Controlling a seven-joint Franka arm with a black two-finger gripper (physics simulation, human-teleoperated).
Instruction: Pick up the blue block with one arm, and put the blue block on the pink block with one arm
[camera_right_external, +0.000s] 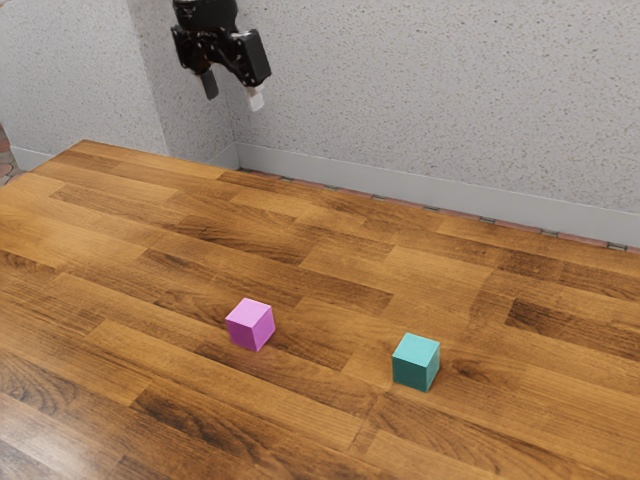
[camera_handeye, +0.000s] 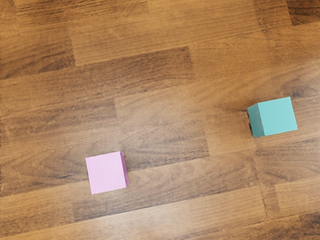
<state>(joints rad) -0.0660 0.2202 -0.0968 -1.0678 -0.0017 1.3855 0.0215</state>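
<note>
Two blocks rest flat on the table (camera_right_external: 150, 220), well apart, toward its near edge: pink block (camera_right_external: 250, 323) (camera_handeye: 106, 172), blue block (camera_right_external: 416, 361) (camera_handeye: 272, 116). Gripper (camera_right_external: 232, 92) released, empty, high above the far edge.

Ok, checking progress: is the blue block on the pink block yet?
No. The blue block sits on the table, apart from the pink block.

Pink block (camera_right_external: 250, 323), teal block (camera_right_external: 416, 361)

A brown wood-plank tabletop (camera_right_external: 150, 250) with alternating dark and light grain extends back to a pale grey baseboard strip (camera_right_external: 450, 195) beneath a grey speckled wall (camera_right_external: 450, 90).
</note>
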